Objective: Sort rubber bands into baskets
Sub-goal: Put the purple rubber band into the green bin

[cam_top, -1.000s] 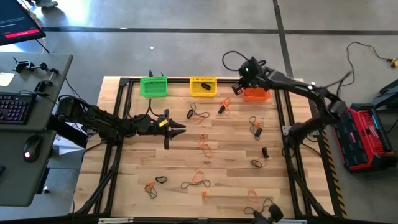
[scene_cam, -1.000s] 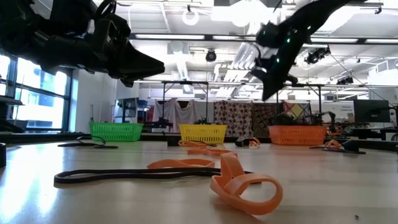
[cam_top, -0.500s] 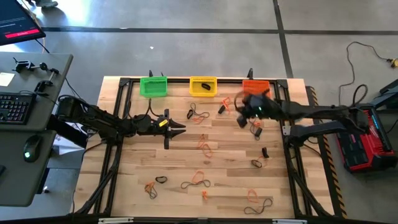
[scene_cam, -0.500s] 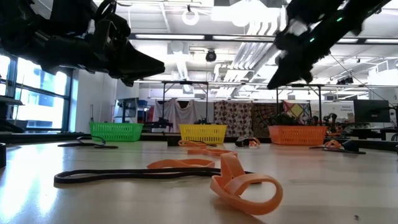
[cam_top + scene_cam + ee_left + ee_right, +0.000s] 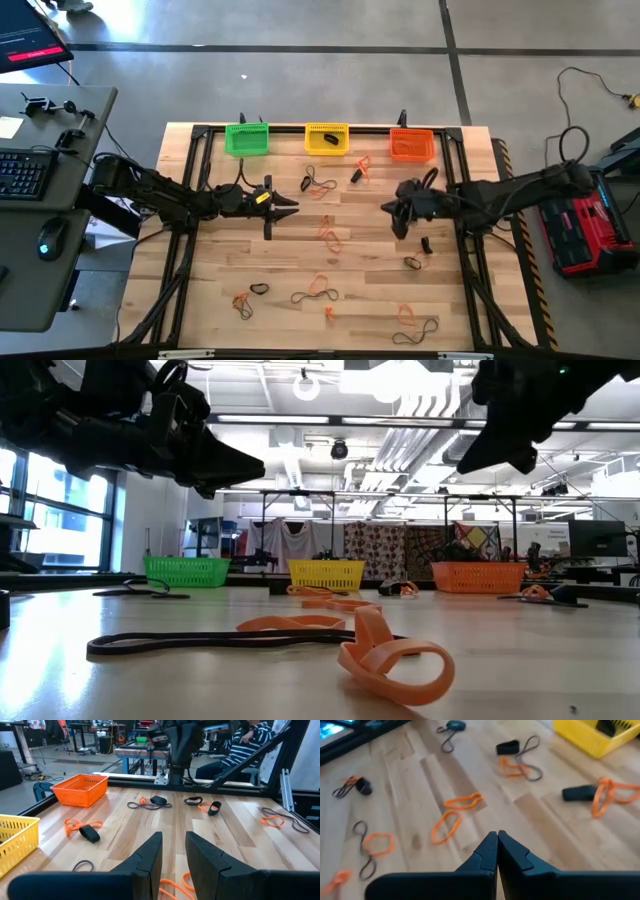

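The table point(image 5: 370, 270) has a top of light wooden planks with a black metal frame around it. Along its far edge stand three baskets in a row: the green basket point(image 5: 246, 138), the yellow basket point(image 5: 326, 138) and the orange basket point(image 5: 411, 145). Many rubber bands point(image 5: 318, 288), orange ones and black ones, lie scattered on the wood, some of them tangled in pairs.

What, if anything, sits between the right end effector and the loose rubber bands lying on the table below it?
Nothing visible does. The right end effector, fingers shut, hangs over bare wood, and the orange rubber bands ahead of it lie in the open. The left end effector waits farther along the table.
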Tool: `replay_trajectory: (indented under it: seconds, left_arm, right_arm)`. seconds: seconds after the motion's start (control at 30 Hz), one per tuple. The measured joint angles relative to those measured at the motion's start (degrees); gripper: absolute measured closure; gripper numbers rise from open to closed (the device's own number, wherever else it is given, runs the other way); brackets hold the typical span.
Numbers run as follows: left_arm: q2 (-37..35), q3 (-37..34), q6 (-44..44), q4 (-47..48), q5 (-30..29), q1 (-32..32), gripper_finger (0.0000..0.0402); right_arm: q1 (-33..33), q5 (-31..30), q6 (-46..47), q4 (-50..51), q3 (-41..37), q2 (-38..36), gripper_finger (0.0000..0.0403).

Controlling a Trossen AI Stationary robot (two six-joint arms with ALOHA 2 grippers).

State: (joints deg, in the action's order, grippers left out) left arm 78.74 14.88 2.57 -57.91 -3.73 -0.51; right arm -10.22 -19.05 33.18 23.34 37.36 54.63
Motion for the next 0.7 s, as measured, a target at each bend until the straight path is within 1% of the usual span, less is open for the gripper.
replay_trajectory:
  seconds: [0.07,0.2,0.4,0.53,0.7]
  left_arm:
    - [0.0,0.0,-0.3,0.0,0.0,0.0,0.0323]
    - [0.0,0.0,-0.7,0.0,0.0,0.0,0.0323]
    - [0.0,0.0,-0.4,0.0,0.0,0.0,0.0323]
    - [0.0,0.0,-1.2,-0.1,0.0,0.0,0.0323]
    - [0.0,0.0,-1.3,-0.2,0.0,0.0,0.0323]
  right_arm:
    - [-1.9,-0.3,1.5,1.1,0.0,0.0,0.0403]
    - [-4.3,-3.6,7.5,4.6,0.0,0.0,0.0403]
    - [-4.2,-6.4,14.2,10.2,0.0,0.9,0.0402]
    - [-3.4,-6.4,14.2,11.4,0.0,1.3,0.0402]
    - [-2.9,-6.3,7.7,10.0,0.0,1.3,0.0402]
